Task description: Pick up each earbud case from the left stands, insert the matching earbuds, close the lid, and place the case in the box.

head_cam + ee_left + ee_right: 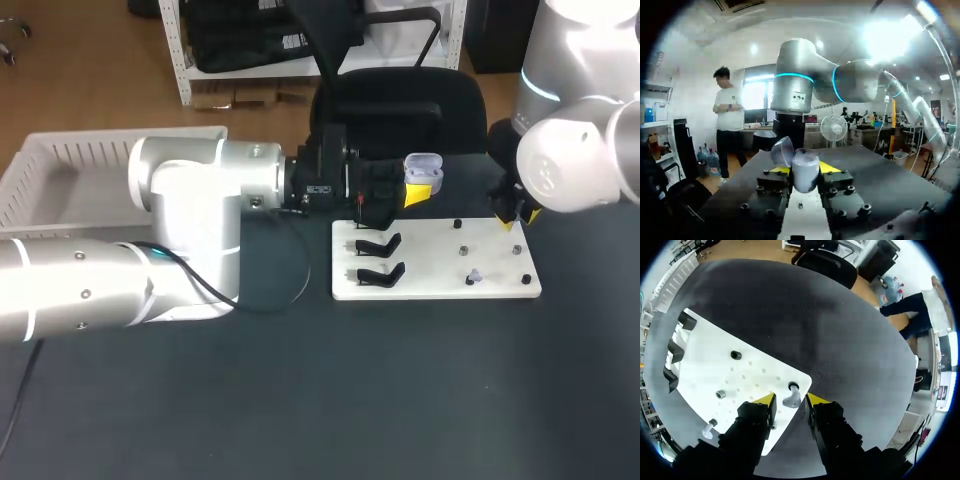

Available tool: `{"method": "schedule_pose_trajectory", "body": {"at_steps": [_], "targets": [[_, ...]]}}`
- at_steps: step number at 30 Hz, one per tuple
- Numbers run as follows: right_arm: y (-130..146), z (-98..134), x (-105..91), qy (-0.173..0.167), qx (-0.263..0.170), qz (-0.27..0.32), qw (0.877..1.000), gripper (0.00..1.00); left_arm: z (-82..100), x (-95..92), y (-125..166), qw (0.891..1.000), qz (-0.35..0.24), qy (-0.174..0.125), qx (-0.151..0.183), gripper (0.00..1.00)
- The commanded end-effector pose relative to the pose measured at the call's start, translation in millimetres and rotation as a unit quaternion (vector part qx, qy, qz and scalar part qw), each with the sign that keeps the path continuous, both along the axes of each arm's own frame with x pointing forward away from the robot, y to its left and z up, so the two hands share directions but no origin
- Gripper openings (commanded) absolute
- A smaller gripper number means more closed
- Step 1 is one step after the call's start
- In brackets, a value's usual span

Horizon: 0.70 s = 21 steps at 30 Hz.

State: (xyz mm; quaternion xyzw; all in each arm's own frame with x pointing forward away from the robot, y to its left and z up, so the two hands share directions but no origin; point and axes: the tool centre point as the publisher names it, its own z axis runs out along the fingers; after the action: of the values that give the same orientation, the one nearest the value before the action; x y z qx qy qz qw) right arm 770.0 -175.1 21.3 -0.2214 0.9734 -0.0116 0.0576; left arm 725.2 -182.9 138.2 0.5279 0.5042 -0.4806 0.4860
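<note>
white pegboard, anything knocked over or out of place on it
Nothing stands out: the white pegboard lies flat, its black stands empty, and the pale open-lidded earbud case sits straight in the left claw.

Pale case (423, 168), lid open, upright, raised, white earbud (791, 399), seemingly resting on board (755, 371)

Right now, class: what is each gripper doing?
Left gripper: shut on the pale lilac open-lidded earbud case.
Right gripper: open, straddling a small white earbud, not gripping it.
</note>
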Motion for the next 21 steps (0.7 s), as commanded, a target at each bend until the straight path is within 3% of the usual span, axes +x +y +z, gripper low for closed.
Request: {"method": "schedule_pose_trajectory", "body": {"at_steps": [1, 21], "targets": [[-0.5, -1.6, 0.2, 0.001, -0.002, -0.002, 1.0, 0.36, -0.8, -2.3, 0.0, 1.0, 0.004, -0.002, -0.003, 0.0], [-3.2, 2.2, 2.5, -0.004, 0.0, -0.004, 1.0, 0.38, -0.8, -2.3, 0.0, 1.0, 0.004, -0.002, -0.003, 0.0]]}}
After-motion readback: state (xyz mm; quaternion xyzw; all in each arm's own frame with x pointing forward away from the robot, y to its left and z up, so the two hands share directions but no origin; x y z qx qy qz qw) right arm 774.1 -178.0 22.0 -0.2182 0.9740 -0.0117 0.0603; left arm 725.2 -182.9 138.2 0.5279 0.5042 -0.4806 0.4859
